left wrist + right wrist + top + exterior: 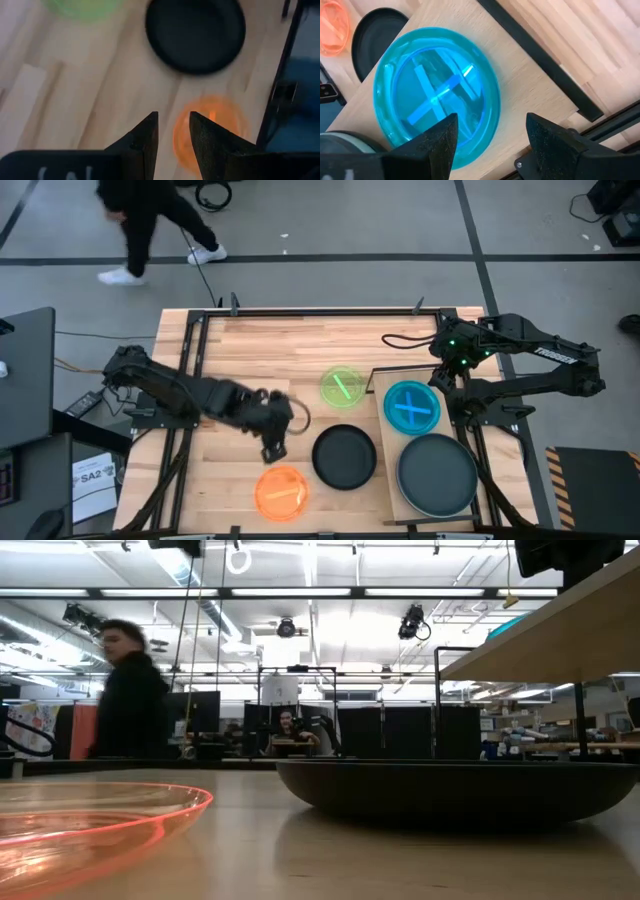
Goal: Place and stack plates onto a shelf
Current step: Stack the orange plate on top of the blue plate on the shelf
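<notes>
On the tabletop lie an orange plate (280, 492) (90, 820) (210, 132), a black plate (344, 456) (450, 790) (196, 32) and a lime green plate (343, 388). The raised light-wood shelf (384, 385) (560, 630) (530, 80) carries a cyan plate (412, 408) (437, 95) and a larger dark plate (437, 475). The mint plate is hidden. My left gripper (272, 448) (172, 127) hangs above the table just far of the orange plate, its fingers a narrow gap apart. My right gripper (443, 378) (492, 135) is open over the cyan plate's rim and the bare shelf beside it.
A black frame (540, 55) runs along the shelf's far edge and around the tabletop. Bare wood lies on the table's far and left parts (260, 345). A person (150, 230) (130, 690) walks past beyond the far edge.
</notes>
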